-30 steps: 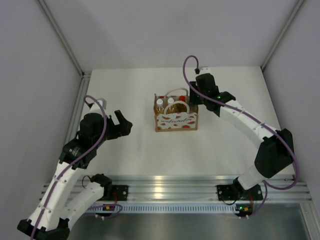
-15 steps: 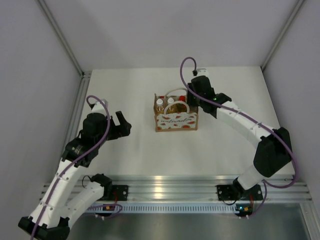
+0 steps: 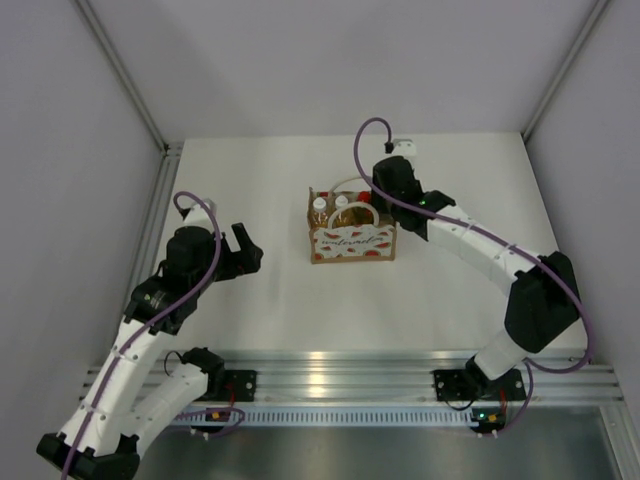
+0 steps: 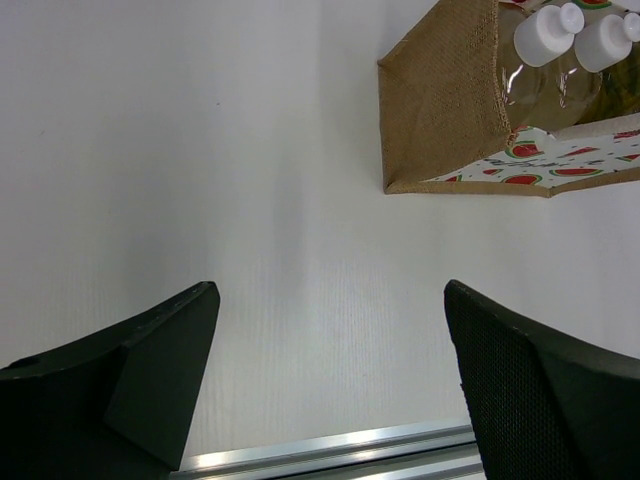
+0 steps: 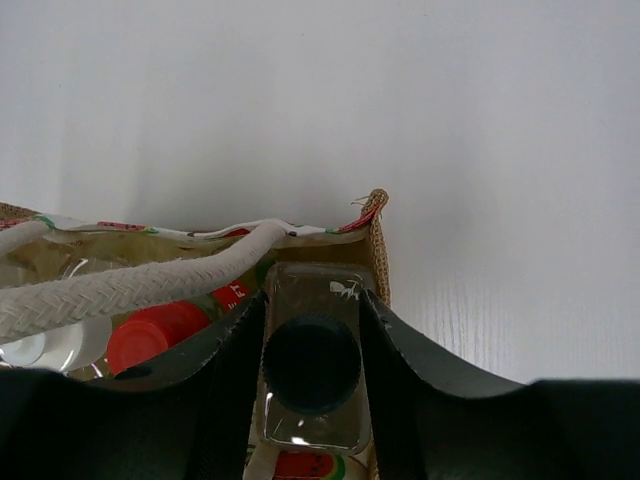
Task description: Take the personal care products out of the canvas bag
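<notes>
The bag (image 3: 350, 236) is sitting upright near the middle of the table (image 3: 480, 160). It is showing tan burlap sides, white rope handles (image 5: 150, 281) and a white front dotted with red watermelon slices. A line of script is running across that front, too small to read. Four bottles are standing inside it. Two white-capped bottles (image 4: 545, 35) are sitting at its left end, with amber liquid showing through them. A red-capped bottle (image 5: 150, 341) is sitting under a handle, and a clear bottle (image 5: 312, 365) with a dark cap is occupying the right corner. A small white mark is showing on the clear bottle's shoulder, not legible.

The right claw (image 5: 312, 297) is reaching into the bag, its fingers pressing against both sides of the clear bottle and gripping it narrowly. The left claw (image 4: 330, 300) is hanging over bare table to the left of the bag, spread wide and holding nothing.
</notes>
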Motion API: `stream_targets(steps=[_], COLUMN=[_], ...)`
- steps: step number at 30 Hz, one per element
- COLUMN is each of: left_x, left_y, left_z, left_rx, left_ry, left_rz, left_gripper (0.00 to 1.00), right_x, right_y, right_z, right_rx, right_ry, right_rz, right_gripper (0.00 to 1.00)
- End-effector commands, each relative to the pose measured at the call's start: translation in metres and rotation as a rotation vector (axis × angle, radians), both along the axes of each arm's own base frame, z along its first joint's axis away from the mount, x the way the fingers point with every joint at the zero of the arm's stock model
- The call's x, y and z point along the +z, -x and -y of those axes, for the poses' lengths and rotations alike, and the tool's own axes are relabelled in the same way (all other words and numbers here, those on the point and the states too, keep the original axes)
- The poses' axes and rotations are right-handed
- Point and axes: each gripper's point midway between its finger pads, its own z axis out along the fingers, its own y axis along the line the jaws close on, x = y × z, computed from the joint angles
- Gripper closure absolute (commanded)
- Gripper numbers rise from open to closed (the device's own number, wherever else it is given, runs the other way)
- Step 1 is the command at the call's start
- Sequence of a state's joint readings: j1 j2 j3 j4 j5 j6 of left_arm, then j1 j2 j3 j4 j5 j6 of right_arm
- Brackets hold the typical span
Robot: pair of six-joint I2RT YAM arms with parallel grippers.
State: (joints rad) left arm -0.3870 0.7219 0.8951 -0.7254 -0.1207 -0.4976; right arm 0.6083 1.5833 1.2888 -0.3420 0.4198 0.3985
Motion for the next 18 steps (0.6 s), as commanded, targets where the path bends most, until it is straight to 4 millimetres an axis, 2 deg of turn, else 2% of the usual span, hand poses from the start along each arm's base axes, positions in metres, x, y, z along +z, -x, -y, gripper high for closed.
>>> stream_targets(steps=[1,8,10,16,17,18], left_x=[0.006,0.007,0.017,0.032,0.024,0.024], left_y=[-0.002,-0.008,-0.013,-0.043,-0.047,-0.053], left_z=[0.0,0.008,0.015,0.037,0.049,0.052], left_rx=[-0.003,-0.012,-0.004,0.028,0.009,0.034], left_ry=[0.0,0.029,0.072,0.146,0.136,0.133], left_rz=[0.033,0.005,0.003,-0.003,-0.032,-0.032], left_gripper=[0.02,0.02,0.02,0.02,0.02,0.02], right_x=[-0.056,-0.05,-0.051,-0.062,-0.063,-0.062], right_y=[0.023,0.031,0.031,0.03,0.031,0.032], right_z=[0.003,0.006,0.005,0.003,0.006,0.008], right_rx=[-0.002,-0.003,-0.001,0.001,-0.008,-0.017], right_ry=[0.074,0.061,0.056,0.073,0.078,0.081], right_rz=[-0.154,-0.142,-0.144,-0.168,-0.168,-0.162], right_gripper=[0.55,0.52,0.53,0.55,0.55,0.56])
